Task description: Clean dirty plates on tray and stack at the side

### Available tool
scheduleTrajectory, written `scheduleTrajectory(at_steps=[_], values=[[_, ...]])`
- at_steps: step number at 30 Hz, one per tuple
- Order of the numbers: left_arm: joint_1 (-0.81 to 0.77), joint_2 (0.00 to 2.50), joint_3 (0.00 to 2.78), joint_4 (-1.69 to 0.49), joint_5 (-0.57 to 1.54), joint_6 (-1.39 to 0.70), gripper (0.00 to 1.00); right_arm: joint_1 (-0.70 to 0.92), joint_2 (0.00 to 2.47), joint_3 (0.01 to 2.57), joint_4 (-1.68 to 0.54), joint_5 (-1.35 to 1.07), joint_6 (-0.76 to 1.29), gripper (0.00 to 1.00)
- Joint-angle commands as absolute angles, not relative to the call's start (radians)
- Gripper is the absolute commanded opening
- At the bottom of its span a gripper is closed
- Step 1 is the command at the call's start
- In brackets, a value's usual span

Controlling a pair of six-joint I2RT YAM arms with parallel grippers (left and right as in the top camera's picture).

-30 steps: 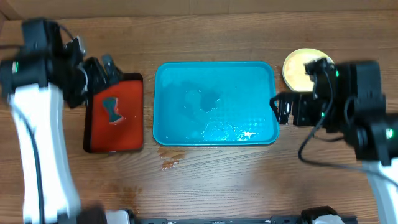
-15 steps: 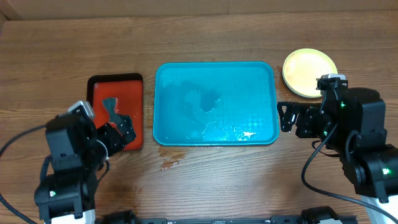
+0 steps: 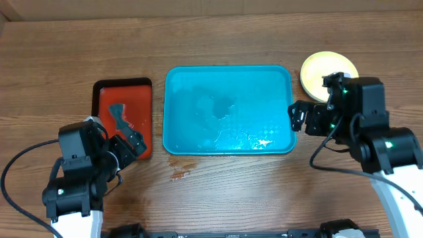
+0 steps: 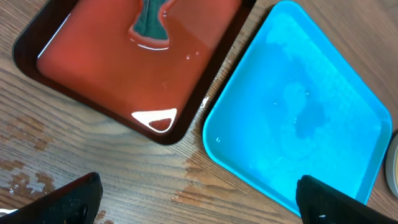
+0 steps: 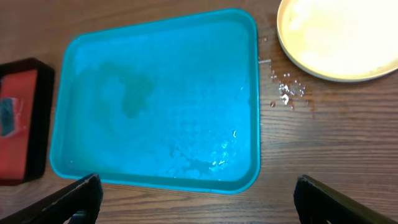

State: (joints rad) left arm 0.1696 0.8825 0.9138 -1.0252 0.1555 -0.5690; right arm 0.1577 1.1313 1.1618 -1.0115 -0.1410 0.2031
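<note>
The turquoise tray [image 3: 228, 109] lies mid-table, wet, with no plates on it; it also shows in the left wrist view [image 4: 298, 118] and the right wrist view [image 5: 161, 99]. A pale yellow-green plate [image 3: 324, 73] sits on the table at the far right, partly hidden by my right arm; it shows in the right wrist view [image 5: 339, 37]. I cannot tell whether other plates lie under it. My left gripper [image 3: 132, 142] is open and empty over the red tray's front right corner. My right gripper [image 3: 299, 119] is open and empty beside the turquoise tray's right edge.
A red tray with a black rim [image 3: 122, 122] lies left of the turquoise tray, holding liquid and a dark sponge [image 3: 119, 116]. Water drops [image 3: 180, 173] lie on the wood near the plate [image 5: 286, 90] and before the turquoise tray.
My left arm swung from the far left back toward the front and now settles by the red tray. My right gripper shifted slightly left and back toward the tray's edge.
</note>
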Motion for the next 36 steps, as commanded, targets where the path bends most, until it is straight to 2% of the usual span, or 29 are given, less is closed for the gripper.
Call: scheduleTrajectory(at_steps=[1, 7, 16, 21, 28, 36], values=[[0.168, 0.908, 0.905, -1.027, 0.142, -0.58, 1.0, 0.157, 1.172, 1.154, -1.007, -0.131, 0.206, 1.0], [0.168, 0.968, 0.904, -1.028, 0.142, -0.58, 0.99, 0.156, 1.234, 1.154, -1.086, -0.116, 0.207, 1.0], [0.168, 1.06, 0.905, -1.027, 0.142, -0.58, 1.0, 0.157, 1.172, 1.111, -1.029, -0.132, 0.211, 1.0], [0.168, 1.114, 0.905, -1.027, 0.142, -0.58, 1.0, 0.157, 0.958, 0.923, -0.899, -0.132, 0.211, 1.0], [0.168, 1.193, 0.905, -1.026, 0.142, -0.58, 1.0, 0.156, 0.508, 0.598, -0.656, -0.117, 0.213, 1.0], [0.168, 1.261, 0.905, -1.02, 0.142, -0.58, 0.99, 0.155, 0.234, 0.393, -0.461, -0.059, 0.213, 1.0]])
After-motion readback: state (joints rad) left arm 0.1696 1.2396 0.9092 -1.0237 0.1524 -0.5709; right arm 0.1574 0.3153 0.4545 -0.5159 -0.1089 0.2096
